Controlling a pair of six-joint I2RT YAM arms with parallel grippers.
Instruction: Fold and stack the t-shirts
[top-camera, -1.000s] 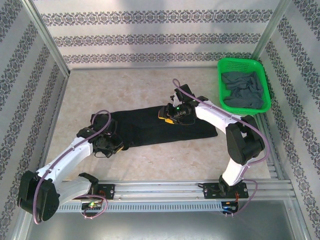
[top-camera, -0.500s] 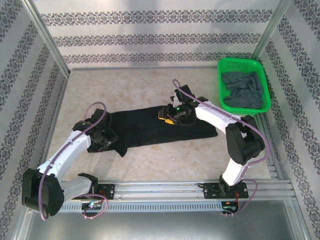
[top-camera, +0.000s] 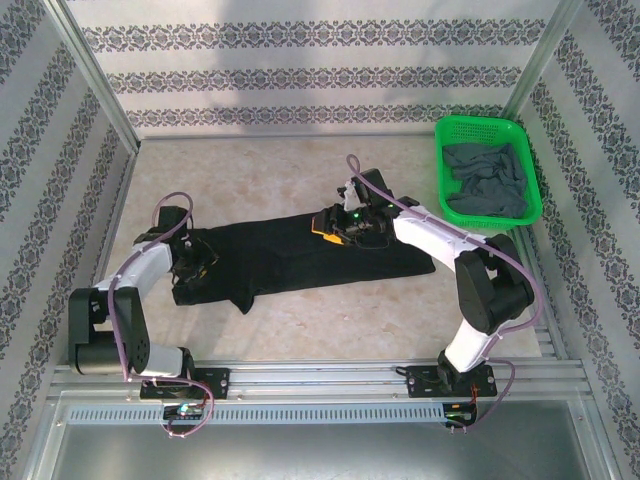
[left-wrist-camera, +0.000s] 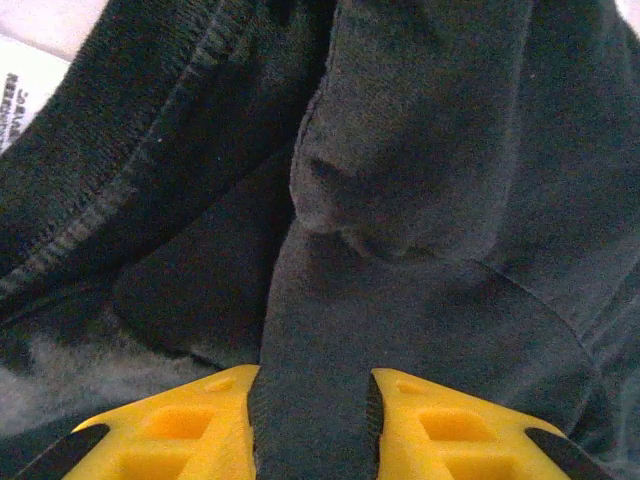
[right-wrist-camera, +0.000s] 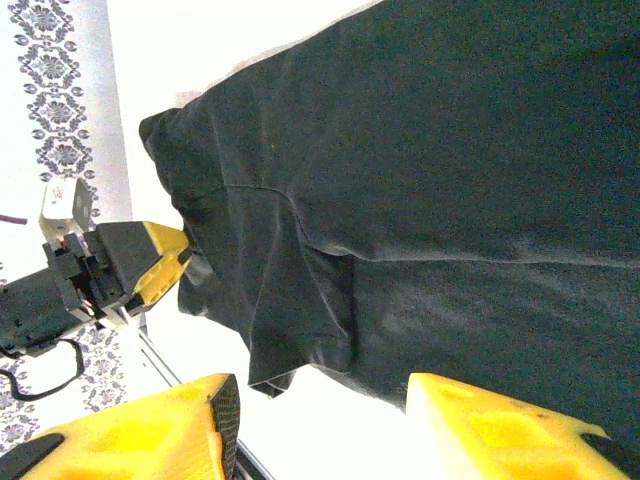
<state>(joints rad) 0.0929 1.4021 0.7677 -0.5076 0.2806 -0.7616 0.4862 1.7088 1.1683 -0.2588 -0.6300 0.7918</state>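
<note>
The black t-shirt (top-camera: 300, 256) is lying long across the table (top-camera: 250, 180), the left gripper (left-wrist-camera: 311, 395) is open over its cloth at the left end, the right gripper (right-wrist-camera: 325, 392) is hanging over its far edge with jaws apart, and the grey t-shirt (top-camera: 487, 180) is sitting crumpled in the green basket (top-camera: 482, 124) off to the right.

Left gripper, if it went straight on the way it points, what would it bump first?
The black t-shirt: a fold of it sits right between the fingers of the left gripper, probably touching.
</note>
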